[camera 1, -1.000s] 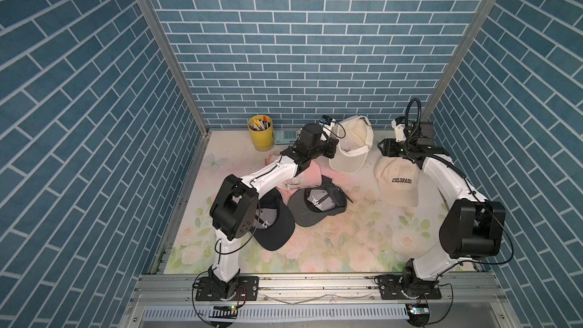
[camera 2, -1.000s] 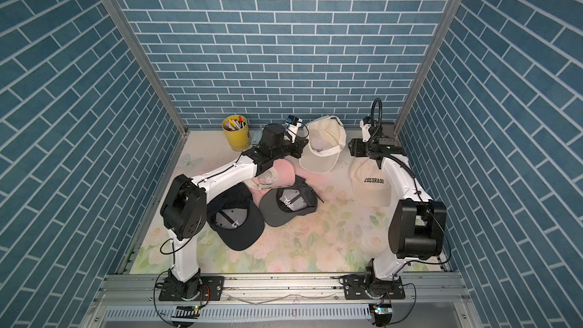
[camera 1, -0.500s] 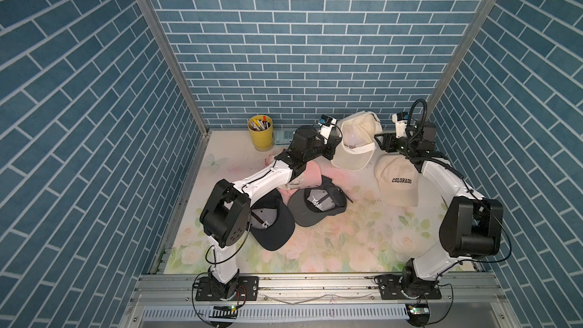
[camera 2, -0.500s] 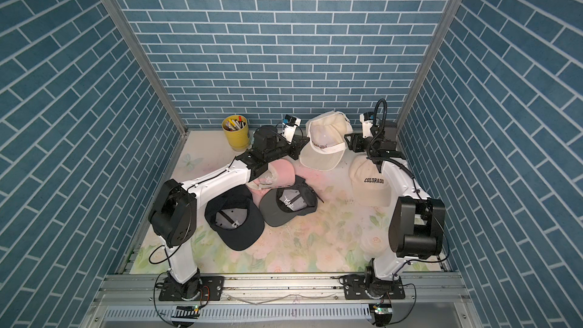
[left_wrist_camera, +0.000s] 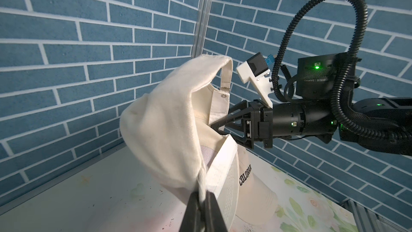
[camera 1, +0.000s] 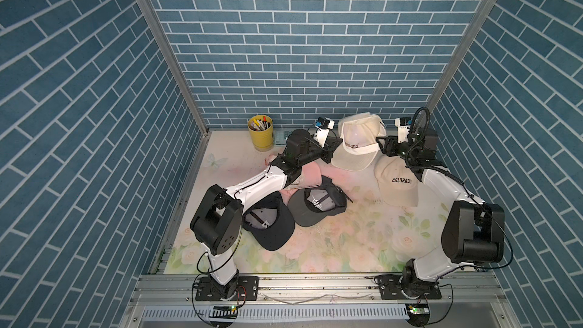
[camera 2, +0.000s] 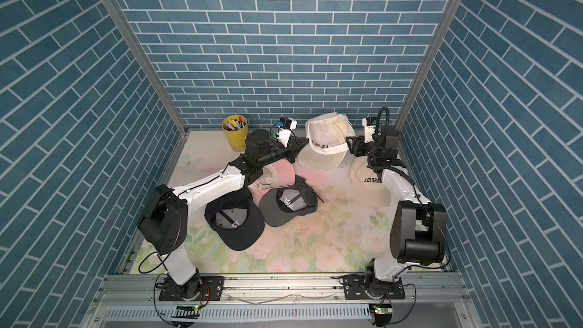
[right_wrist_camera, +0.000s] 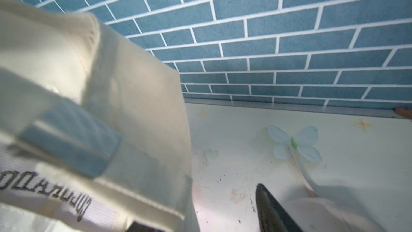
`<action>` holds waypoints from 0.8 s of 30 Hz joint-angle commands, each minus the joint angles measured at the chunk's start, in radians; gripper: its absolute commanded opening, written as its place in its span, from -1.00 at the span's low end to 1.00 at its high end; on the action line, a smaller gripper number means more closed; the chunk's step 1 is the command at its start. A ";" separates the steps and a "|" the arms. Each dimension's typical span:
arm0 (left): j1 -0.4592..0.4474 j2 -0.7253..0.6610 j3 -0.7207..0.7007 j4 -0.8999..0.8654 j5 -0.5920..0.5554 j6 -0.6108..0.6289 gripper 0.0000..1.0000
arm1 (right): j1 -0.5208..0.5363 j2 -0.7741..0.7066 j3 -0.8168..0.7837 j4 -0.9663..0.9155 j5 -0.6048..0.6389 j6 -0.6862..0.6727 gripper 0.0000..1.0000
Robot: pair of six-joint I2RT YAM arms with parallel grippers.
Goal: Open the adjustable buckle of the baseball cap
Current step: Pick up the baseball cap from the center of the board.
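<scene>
Baseball cap (camera 1: pixel 356 143) was held clear of the table (left_wrist_camera: pixel 89 197) near the back wall, its edge pinched in the clenched left claw (left_wrist_camera: pixel 201 199). Beyond, the right claw (left_wrist_camera: pixel 217 129) was seen released, jaws apart at the rear opening, near the buckle (left_wrist_camera: pixel 224 88) but not on it. Loose fabric could be caught instead of the strap (left_wrist_camera: pixel 227 72) — or the cap tugged from the pinch.

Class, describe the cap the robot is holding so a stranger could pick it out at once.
Start at the blue brick back wall, then look right of the yellow pen cup. A cream cap is held up there, pinched by the left gripper. Unlike the other cream cap lying flat, its inside shows.
</scene>
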 commanded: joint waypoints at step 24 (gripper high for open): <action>0.001 -0.001 0.006 0.003 -0.009 0.022 -0.79 | 0.006 -0.119 0.108 -0.087 -0.077 -0.119 -1.00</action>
